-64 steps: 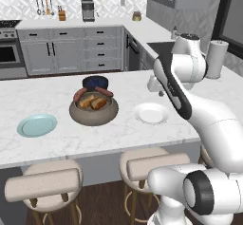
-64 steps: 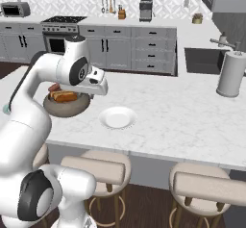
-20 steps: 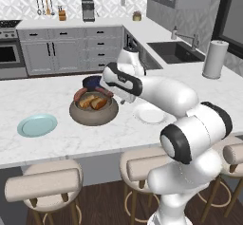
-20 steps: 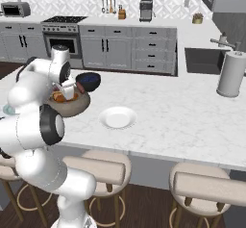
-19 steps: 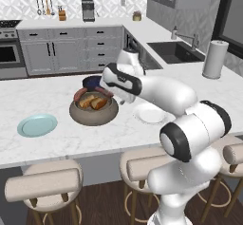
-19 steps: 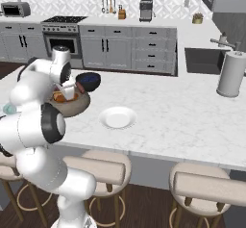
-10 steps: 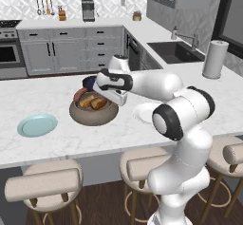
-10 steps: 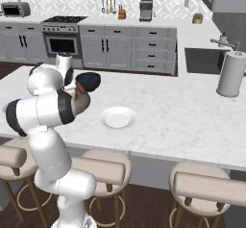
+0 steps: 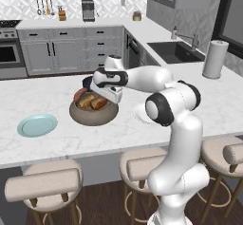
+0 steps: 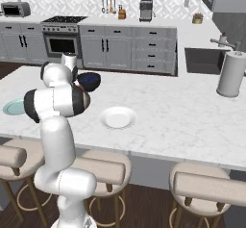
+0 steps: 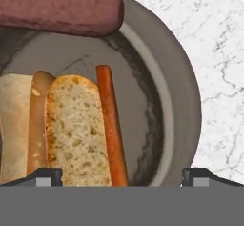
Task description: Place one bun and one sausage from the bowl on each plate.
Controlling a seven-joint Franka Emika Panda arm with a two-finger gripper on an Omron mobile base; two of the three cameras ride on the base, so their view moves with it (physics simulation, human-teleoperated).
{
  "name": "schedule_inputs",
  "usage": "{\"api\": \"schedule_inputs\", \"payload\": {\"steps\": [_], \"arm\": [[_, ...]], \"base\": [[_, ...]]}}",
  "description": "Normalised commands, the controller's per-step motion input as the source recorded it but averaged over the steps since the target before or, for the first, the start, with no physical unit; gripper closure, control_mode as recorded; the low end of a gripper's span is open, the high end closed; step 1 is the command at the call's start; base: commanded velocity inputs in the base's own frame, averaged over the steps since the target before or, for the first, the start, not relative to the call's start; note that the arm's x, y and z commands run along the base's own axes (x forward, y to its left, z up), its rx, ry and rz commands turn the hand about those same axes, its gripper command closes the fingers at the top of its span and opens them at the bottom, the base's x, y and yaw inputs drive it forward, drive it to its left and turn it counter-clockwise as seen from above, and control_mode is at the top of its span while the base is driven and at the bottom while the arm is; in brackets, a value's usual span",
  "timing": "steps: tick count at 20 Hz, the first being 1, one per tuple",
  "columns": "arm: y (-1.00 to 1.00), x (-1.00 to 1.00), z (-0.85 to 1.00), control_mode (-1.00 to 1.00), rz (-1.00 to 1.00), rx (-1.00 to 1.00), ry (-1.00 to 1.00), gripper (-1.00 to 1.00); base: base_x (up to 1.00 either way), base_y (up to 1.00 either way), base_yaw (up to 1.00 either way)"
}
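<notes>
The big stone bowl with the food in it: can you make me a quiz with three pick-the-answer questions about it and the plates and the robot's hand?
1. Where does the gripper hang?
A. over the bowl
B. over the teal plate
C. by the sink

2. What colour is the plate left of the bowl?
A. red
B. pale teal
C. black

3. How does the white plate look?
A. holds a bun
B. holds a sausage
C. bare

Answers:
1 A, the left base view shows the hand right above the bowl's food.
2 B, it is pale teal on the marble counter.
3 C, nothing lies on it in the right base view.
</notes>
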Motion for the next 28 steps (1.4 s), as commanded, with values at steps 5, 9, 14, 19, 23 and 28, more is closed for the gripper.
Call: {"api": "schedule_inputs", "payload": {"steps": [5,9,14,19,23,28], "arm": [[0.1,0.28,-0.41,-1.0,0.0,0.0,0.09,-1.0],[0.01,0.01,-0.14,-1.0,0.0,0.0,0.0,-1.0],[0.0,0.0,0.0,-1.0,0.0,0.0,0.0,-1.0],[0.0,0.0,0.0,-1.0,0.0,0.0,0.0,1.0],[0.0,0.0,0.0,-1.0,0.0,0.0,0.0,1.0],[0.0,0.0,0.0,-1.0,0.0,0.0,0.0,1.0]], "base": [[0.0,0.0,0.0],[0.0,0.0,0.0],[0.0,0.0,0.0],[0.0,0.0,0.0],[0.0,0.0,0.0],[0.0,0.0,0.0]]}}
